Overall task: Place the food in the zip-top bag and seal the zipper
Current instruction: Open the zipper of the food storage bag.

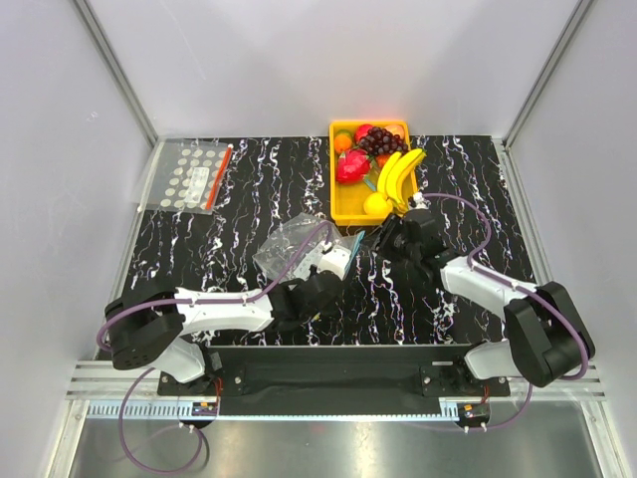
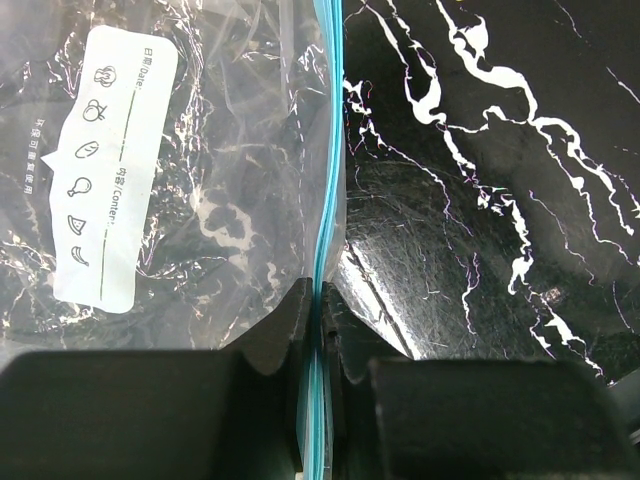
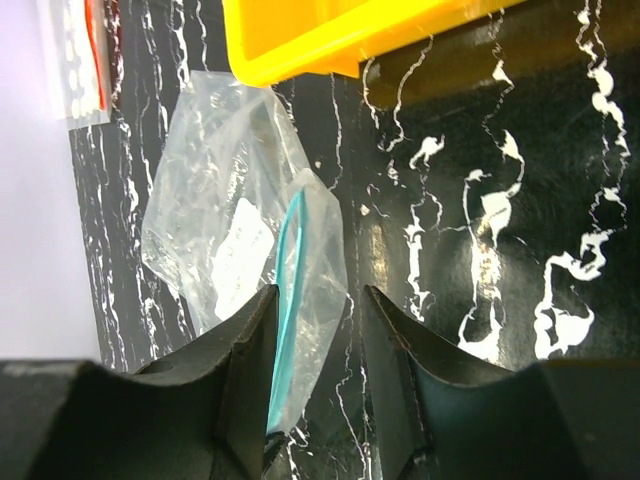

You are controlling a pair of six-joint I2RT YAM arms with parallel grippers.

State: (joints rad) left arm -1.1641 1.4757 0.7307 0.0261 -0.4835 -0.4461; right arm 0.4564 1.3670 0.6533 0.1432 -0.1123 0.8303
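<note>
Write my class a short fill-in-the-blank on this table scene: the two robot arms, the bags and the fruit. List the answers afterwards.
1. The bananas lie in the ___ tray.
2. The left gripper is shut on the clear bag's ___.
3. The right gripper has its jaws ___, just short of that bag's edge.
4. The dotted bag lies at the far ___ corner of the table.

Missing words: yellow; zipper; open; left.
</note>
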